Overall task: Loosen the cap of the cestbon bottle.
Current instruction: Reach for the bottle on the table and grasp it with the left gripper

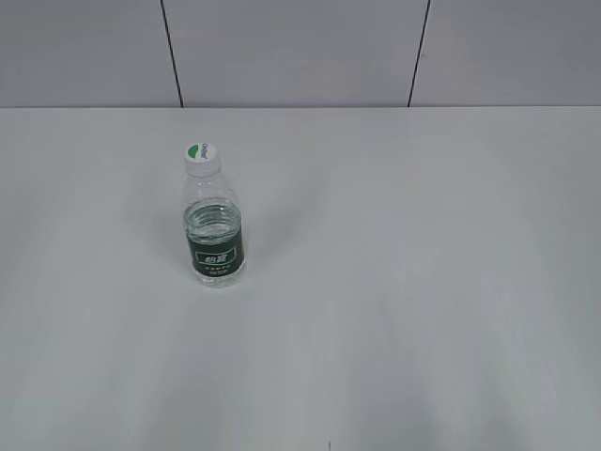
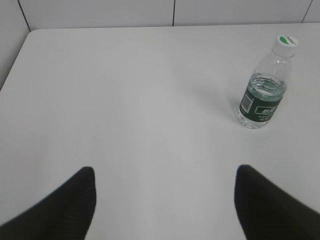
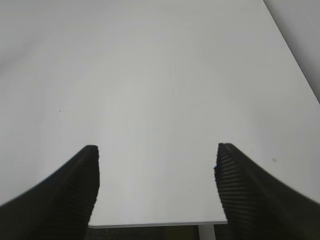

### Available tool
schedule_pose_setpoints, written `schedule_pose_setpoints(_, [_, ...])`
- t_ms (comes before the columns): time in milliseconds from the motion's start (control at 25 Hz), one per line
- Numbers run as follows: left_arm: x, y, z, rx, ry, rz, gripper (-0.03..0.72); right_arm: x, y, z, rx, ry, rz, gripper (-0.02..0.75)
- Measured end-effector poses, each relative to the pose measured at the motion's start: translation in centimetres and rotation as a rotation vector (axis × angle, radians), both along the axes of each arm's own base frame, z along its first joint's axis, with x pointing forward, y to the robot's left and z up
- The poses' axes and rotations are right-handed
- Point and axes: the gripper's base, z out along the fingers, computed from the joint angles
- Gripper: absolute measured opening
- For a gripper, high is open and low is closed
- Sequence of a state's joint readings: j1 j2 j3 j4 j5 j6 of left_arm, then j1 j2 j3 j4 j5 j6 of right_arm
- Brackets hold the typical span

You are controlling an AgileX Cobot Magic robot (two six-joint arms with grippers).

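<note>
On the worktop, exterior view: bottle upright left of centre, cap on, no arms in sight, nothing nearby. Left wrist: left claw open, empty, bottle well ahead to its right, path clear. Right wrist: right claw open over bare worktop, no bottle. Approach not begun; next, probably one claw holds the body, the other takes the cap.
</note>
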State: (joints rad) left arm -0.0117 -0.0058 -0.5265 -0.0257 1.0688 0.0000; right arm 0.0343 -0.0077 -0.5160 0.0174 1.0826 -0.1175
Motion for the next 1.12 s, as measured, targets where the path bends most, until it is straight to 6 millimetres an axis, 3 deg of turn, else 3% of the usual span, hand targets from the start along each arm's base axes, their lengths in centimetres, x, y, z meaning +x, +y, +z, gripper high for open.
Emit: schedule_pose_setpoints(1120, [0.00, -0.01, 0.00, -0.001, 0.000, 0.000, 0.512, 0.00, 0.01, 0.00, 0.000, 0.000, 0.001, 0.545])
